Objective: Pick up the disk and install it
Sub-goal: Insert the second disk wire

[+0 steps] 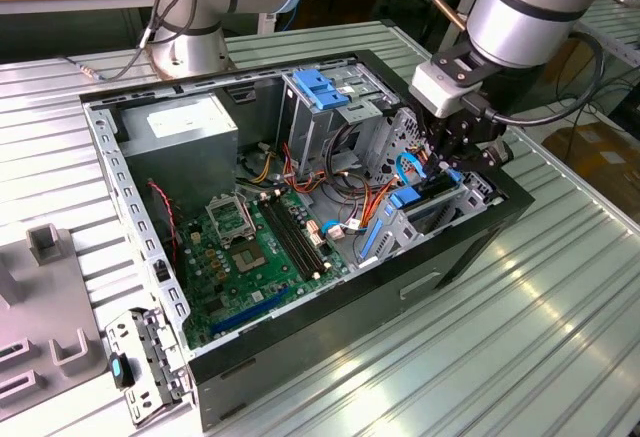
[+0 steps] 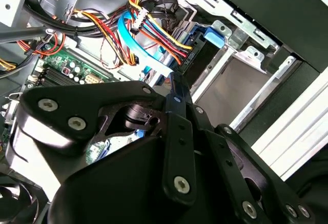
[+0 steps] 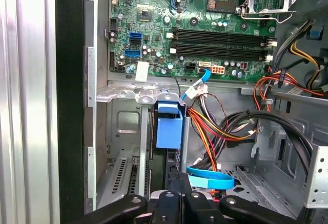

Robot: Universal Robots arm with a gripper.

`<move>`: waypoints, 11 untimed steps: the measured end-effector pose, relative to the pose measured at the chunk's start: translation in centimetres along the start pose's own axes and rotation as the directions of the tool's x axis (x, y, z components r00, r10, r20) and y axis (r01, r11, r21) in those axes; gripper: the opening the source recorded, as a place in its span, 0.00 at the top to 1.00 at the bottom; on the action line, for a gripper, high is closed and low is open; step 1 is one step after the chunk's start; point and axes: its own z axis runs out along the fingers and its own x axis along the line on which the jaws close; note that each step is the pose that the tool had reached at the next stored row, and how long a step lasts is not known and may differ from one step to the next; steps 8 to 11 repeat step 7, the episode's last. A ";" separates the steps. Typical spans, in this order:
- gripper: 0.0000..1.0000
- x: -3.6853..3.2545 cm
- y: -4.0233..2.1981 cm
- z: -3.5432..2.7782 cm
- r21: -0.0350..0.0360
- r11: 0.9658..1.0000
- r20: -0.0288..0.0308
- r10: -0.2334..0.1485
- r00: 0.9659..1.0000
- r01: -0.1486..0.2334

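Observation:
The disk (image 1: 432, 189) stands on edge in the drive bay at the front corner of the open computer case (image 1: 300, 352), on the exterior view's right. In the first wrist view its bright blue rail (image 3: 169, 129) sits in the bay slot, seen end-on. In the second wrist view a patch of green circuit board (image 2: 107, 146) shows through the gripper's linkage. My gripper (image 1: 452, 162) reaches down into that bay and looks shut on the disk's outer end, with the fingers (image 3: 173, 183) close together.
Bundled red, yellow and black cables (image 3: 220, 126) and a blue ribbon cable (image 3: 210, 179) lie close beside the bay. The green motherboard (image 1: 250, 247), a grey power-supply box (image 1: 190, 127) and a blue latch plate (image 1: 318, 89) fill the case. A second arm's base (image 1: 190, 47) stands behind it.

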 end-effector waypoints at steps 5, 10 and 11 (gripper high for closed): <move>0.89 0.00 0.00 0.00 0.000 1.000 0.000 0.000 1.000 0.000; 0.89 0.00 0.00 0.00 0.000 1.000 0.000 0.000 1.000 0.000; 0.89 0.00 0.00 0.00 0.000 1.000 0.000 0.000 1.000 0.000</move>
